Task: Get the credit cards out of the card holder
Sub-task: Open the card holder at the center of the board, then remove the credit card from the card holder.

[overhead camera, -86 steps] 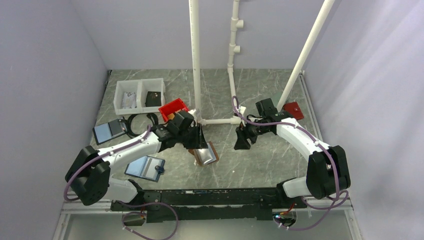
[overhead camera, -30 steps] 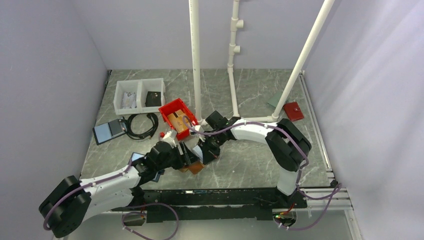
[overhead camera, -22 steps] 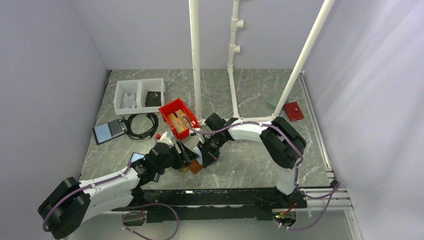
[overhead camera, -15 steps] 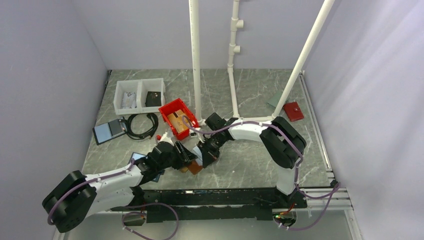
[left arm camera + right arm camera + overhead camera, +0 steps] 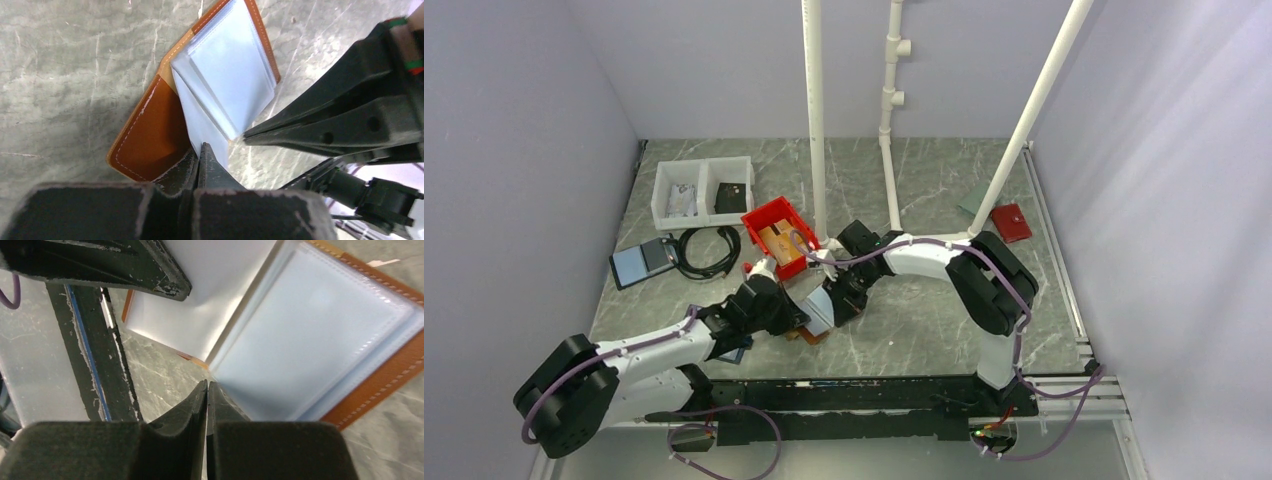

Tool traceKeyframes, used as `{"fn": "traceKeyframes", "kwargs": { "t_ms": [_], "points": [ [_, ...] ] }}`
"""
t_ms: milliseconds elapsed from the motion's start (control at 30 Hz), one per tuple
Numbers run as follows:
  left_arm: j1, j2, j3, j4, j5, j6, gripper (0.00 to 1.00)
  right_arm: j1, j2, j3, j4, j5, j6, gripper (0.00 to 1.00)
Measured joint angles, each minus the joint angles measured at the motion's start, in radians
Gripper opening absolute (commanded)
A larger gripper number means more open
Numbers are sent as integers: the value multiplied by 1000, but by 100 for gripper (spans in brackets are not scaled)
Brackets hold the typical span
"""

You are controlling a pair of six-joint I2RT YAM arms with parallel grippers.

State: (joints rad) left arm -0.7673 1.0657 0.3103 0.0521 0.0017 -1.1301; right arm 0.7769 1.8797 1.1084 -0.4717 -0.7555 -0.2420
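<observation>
Locating the card holder [image 5: 816, 314] first, where is it?

On the table [image 5: 924, 330], near-centre, lying open right between the two arms. Brown covers are outward, with clear sleeves [image 5: 227, 75] fanned up from the middle, pale blue-white.

Cards visible?

Can't tell, the sleeves look pale and blank in both wrist views.

Long axis?

In the left wrist view the crease [image 5: 182, 97] where the halves meet runs slantwise across in front of the left gripper [image 5: 201, 150], and that gripper sits over one half, at a raised sleeve leaf. Its fingers are pressed together, tips touching the sleeves' near edge. Can't tell if a leaf is pinched between them.

Right gripper [image 5: 206, 386]?

It comes in from the far-right side, also closed to a narrow point, its tip in the valley between two sleeve leaves. Whether it grips a leaf, can't tell either.

Which arm is nearer?

Neither. Both touch the holder, tips near each other on opposite sides of the same sleeve stack.

So the next move turns on?

My read: the left gripper pins the leaf on its own half and the right one works into a sleeve from its own side, across the crease. Judgement only.
</observation>
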Motion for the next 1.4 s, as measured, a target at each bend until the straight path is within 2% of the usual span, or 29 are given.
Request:
{"fn": "traceKeyframes", "kwargs": {
  "t_ms": [200,433,767,933,1133,1400],
  "points": [
    [12,47,6,-1,14,124,0,-56,-15,13,-38,-2,-51,7],
    [82,137,30,72,100,234,0,-120,-38,42,-104,-17,-125,9],
    [104,352,149,173,179,298,0,-193,-50,42,-118,-25,-133,9],
    [105,393,168,206,187,297,0,-196,-50,40,-89,27,-101,10],
    [105,404,168,225,189,286,0,-204,-58,18,-45,112,-56,21],
    [106,417,167,246,203,267,0,-208,-58,18,-24,170,-24,29]
  ]
}}
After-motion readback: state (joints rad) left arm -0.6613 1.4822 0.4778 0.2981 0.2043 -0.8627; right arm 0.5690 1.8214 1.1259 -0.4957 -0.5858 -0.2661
